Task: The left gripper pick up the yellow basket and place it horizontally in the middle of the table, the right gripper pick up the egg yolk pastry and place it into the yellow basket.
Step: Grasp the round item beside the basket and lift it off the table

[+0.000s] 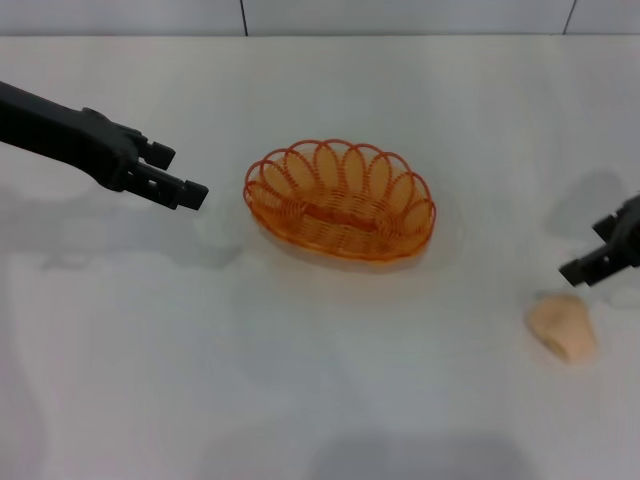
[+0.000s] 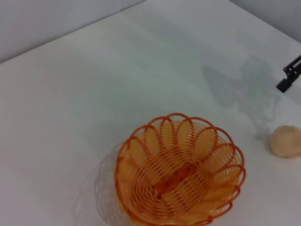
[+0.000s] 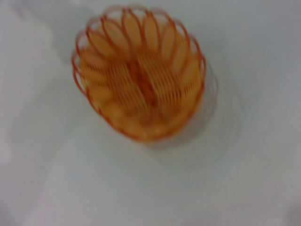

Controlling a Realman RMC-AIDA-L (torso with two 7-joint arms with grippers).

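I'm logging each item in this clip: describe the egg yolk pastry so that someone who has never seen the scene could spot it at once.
Start from the white table and find the yellow basket near its middle. Look toward the robot's right and nearer the robot, just below the right gripper: the egg yolk pastry lies there on the bare surface. It is a small, smooth, pale beige lump, solid rather than wire.

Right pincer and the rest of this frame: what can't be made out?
- Right pincer: the head view's right edge cuts it off, so its fingers' state is unclear; the left wrist view shows only a tip.
- Yellow basket: weave blurred in the right wrist view.
- Egg yolk pastry: outside the right wrist view.
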